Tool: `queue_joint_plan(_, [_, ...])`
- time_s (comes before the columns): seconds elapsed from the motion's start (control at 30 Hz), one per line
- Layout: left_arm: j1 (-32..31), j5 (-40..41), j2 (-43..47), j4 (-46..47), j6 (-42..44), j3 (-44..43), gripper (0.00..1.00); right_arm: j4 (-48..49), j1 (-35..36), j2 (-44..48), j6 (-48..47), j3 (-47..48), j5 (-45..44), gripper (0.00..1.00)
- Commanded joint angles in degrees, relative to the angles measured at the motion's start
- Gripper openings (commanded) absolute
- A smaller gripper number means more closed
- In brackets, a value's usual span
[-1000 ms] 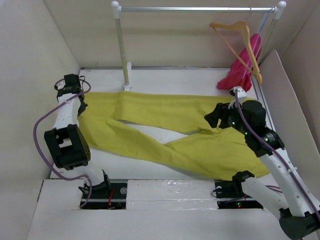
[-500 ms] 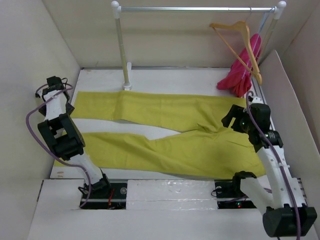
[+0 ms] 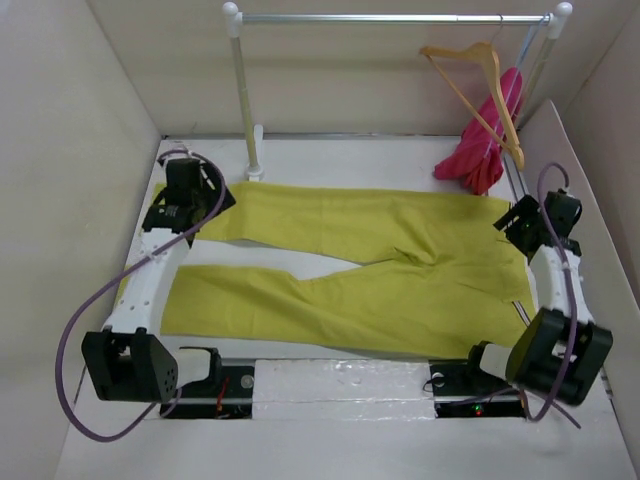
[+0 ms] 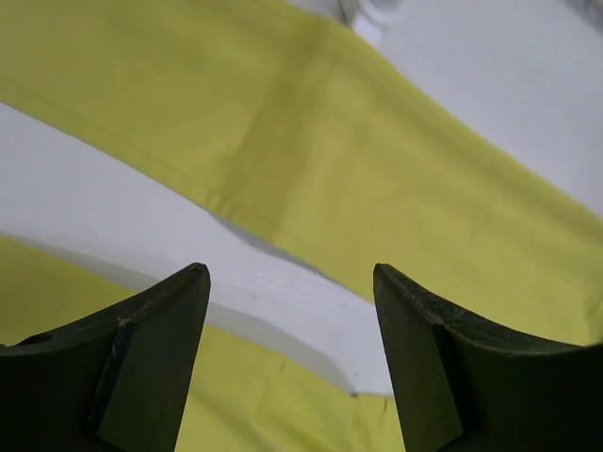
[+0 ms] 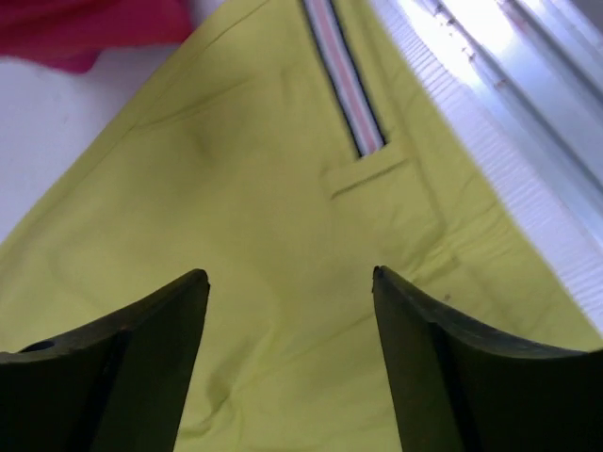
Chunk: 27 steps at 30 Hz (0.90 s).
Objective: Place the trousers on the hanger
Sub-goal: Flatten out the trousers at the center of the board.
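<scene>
Trousers (image 3: 350, 270) lie spread flat on the white table (image 3: 340, 150), waist end at the right and both legs running left, with a wedge of bare table between the legs. Hanger (image 3: 482, 92) hangs tilted by its hook from the metal clothes rail (image 3: 390, 18) at back right, well apart from the trousers. A magenta-pink garment (image 3: 480, 150) hangs just beside it, lower end near the far waist corner. Left gripper (image 4: 292, 273) sits above the left end of the far leg, looking down on the gap between the legs; its jaws are spread with nothing between them. Right gripper (image 5: 290, 275) is above the waist area by the table's right edge, jaws spread and empty too. The right wrist view shows a striped trim band (image 5: 344, 85) ending at a pocket slit. Neither gripper touches the cloth.
</scene>
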<state>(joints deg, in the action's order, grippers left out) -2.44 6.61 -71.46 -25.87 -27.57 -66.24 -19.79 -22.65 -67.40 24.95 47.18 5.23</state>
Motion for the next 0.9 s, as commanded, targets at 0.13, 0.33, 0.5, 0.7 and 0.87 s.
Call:
queue_joint_plan(0.13, [-10.31, -10.47, 8.68, 5.38, -0.20, 12.26, 0.66, 2.56, -6.78, -23.82, -12.11, 16.63, 1.43, 0.85])
queue_joint_plan(0.33, [-10.31, -15.92, 17.57, 6.27, 2.08, 17.54, 0.65, 5.55, -8.19, -31.11, -15.89, 17.16, 7.06, 0.89])
queue_joint_plan(0.5, [-10.31, -17.77, 19.16, 5.74, 2.87, 20.79, 0.64, 4.85, -8.19, -35.70, -15.37, 16.90, 9.80, 0.82])
queue_joint_plan(0.7, [-10.31, -14.88, 17.59, 5.21, 3.58, 19.75, 0.63, 9.24, -8.19, -30.88, -10.46, 14.70, 7.69, 0.01])
queue_joint_plan(0.87, [-10.31, -8.04, 14.87, 2.94, 3.49, 17.73, 0.63, 10.30, -8.19, -27.17, -6.32, 20.30, 5.23, 0.00])
